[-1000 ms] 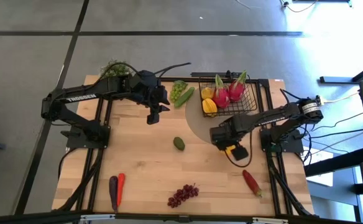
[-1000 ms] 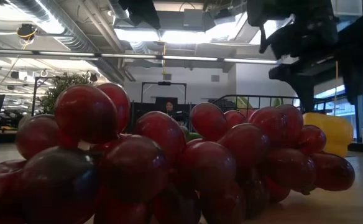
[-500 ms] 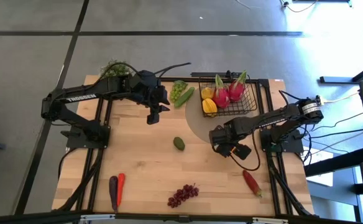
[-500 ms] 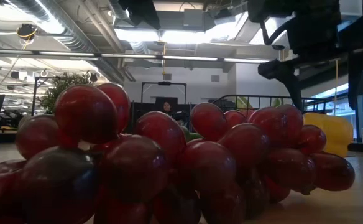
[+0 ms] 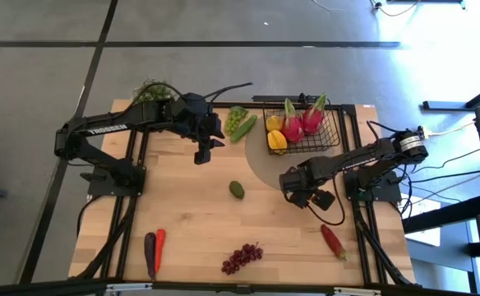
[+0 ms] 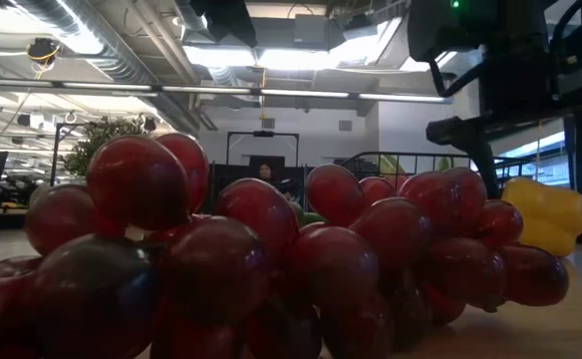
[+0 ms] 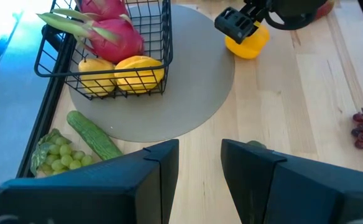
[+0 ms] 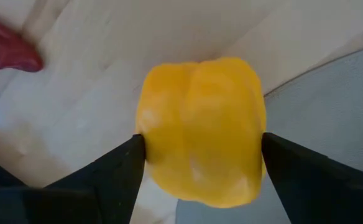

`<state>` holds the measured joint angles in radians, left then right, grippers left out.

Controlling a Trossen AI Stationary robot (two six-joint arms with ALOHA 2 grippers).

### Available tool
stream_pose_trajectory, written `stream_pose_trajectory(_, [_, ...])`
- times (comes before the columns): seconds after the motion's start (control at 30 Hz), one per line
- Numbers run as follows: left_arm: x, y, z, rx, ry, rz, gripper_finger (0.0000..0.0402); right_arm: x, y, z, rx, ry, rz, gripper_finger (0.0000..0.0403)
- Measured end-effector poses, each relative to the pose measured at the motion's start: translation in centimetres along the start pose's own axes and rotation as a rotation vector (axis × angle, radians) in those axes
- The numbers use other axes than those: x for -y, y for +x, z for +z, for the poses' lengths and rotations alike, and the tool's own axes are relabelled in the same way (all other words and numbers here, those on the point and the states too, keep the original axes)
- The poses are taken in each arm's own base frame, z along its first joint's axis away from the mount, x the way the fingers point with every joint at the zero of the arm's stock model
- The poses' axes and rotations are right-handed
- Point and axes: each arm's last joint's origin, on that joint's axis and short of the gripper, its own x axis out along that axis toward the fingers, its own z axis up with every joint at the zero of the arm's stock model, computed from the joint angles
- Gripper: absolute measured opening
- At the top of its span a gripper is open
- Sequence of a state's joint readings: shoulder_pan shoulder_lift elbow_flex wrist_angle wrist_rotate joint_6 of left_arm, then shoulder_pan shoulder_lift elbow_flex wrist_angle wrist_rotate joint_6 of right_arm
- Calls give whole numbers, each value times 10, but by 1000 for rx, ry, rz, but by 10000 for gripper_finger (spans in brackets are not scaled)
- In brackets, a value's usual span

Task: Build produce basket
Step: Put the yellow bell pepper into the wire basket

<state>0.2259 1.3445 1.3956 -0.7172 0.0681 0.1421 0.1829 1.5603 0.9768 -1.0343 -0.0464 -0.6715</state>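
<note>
Jaws part-way open and holding nothing, the left gripper (image 5: 210, 148) hangs over the pale wooden tabletop (image 5: 191, 214) left of centre in the overhead frame, its arm reaching in from the left edge past a bushy green potted plant (image 5: 150, 90) at the upper left corner of the table. At the lower left lie a dark purple eggplant (image 5: 150, 253) and an orange carrot (image 5: 159, 242), side by side. A cluster of red-purple grapes (image 5: 242, 258) sits at bottom centre, and a small green avocado (image 5: 237, 190) lies alone mid-table. Above it, at top centre, a bunch of green grapes (image 5: 237, 116) and a green cucumber (image 5: 244, 127) rest just left of the small black wire-mesh basket (image 5: 332, 131), which stands on a round grey mat (image 5: 265, 168) at the upper right.

The basket already holds two pink dragon fruits (image 5: 302, 122) and two yellow pieces of fruit (image 5: 276, 138). Below it, at centre right, the right gripper (image 5: 303, 195) stands low with its jaws spread wide to either side of a yellow bell pepper (image 8: 200, 127) that sits at the mat's edge; the fingers (image 8: 116, 171) flank it closely, though whether they press on it cannot be told. A red chili (image 5: 333, 241) lies at lower right.

By this count the job looks less than half done: four pieces are in, the pepper appears next, and seven more remain scattered across the table.
</note>
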Motion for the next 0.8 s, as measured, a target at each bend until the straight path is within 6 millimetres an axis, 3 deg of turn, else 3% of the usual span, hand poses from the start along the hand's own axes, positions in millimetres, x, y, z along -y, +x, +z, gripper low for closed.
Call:
stream_pose_trajectory(0.43, [0,0,0,0,0,0,109,2,4,2,37,-12,-22,304])
stream_pose_trajectory(0.8, [0,0,0,0,0,0,109,2,4,3,65,11,-2,221])
